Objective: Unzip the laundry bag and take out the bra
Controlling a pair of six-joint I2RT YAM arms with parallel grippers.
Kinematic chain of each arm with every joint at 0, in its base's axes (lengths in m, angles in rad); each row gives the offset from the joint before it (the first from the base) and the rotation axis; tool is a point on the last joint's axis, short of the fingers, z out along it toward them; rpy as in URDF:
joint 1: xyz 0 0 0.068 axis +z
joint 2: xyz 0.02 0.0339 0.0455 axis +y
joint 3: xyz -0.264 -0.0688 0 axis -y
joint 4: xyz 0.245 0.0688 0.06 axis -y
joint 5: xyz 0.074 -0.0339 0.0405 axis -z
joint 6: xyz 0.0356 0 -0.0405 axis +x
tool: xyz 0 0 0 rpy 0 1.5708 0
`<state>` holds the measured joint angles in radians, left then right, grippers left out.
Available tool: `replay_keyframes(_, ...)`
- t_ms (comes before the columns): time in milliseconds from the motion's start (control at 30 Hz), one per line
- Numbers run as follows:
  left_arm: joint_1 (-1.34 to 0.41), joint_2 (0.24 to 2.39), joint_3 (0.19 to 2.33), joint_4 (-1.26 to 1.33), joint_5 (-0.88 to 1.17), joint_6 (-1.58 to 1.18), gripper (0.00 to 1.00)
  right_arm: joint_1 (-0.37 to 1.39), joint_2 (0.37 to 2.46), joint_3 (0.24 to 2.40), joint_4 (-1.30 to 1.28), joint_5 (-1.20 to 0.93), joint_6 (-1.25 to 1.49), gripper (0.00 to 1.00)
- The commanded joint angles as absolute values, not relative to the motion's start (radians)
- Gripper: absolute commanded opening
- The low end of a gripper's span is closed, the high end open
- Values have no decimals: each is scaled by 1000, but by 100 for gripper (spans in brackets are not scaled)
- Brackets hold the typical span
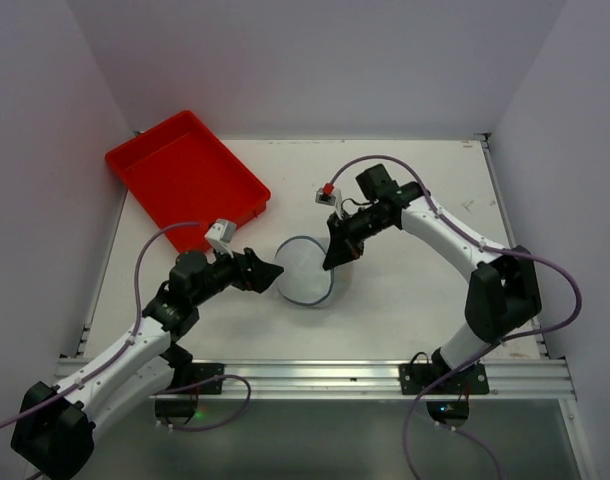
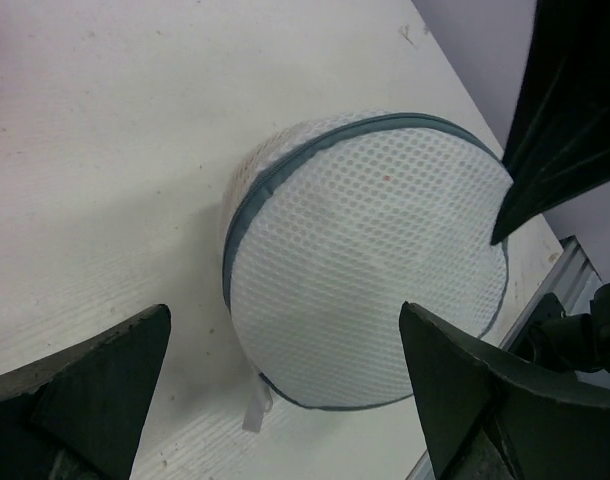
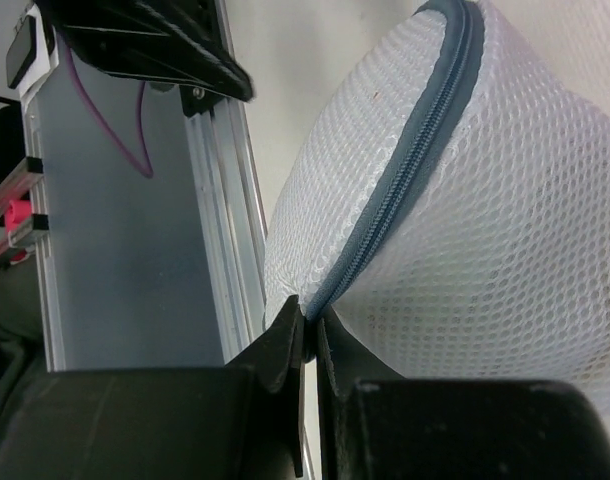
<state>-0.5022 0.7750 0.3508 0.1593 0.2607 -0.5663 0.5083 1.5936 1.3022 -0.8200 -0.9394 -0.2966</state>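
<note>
The laundry bag (image 1: 305, 272) is a round white mesh pouch ringed by a grey-blue zip, and it lies mid-table. My left gripper (image 1: 273, 275) stands open just left of it. In the left wrist view its fingers (image 2: 105, 380) are spread wide on either side of the laundry bag (image 2: 370, 260) without touching it. A small white tag (image 2: 255, 412) hangs from the bag's near rim. My right gripper (image 1: 331, 263) is at the bag's right edge. In the right wrist view my right gripper (image 3: 310, 318) is shut on the zip line (image 3: 405, 190). The bra is hidden.
A red tray (image 1: 185, 172) sits at the back left of the table. An aluminium rail (image 1: 315, 375) runs along the near edge, and white walls close off the back and both sides. The right arm's dark fingers (image 2: 560, 130) show beyond the bag in the left wrist view.
</note>
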Motion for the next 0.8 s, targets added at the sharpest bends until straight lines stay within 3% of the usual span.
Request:
replay_keyframes(0,-492,747,298,293,314,-557,100,463,1670,1339,-893,-989,-373,0)
replay_keyframes(567,-473,1150,232,761,419,-609,100,422,1750,1321,-894,-1065,-433,0)
replay_keyframes(767,-442,1293,212,968,586,-621,100,416,1752,1322,-893,-1086,-442,0)
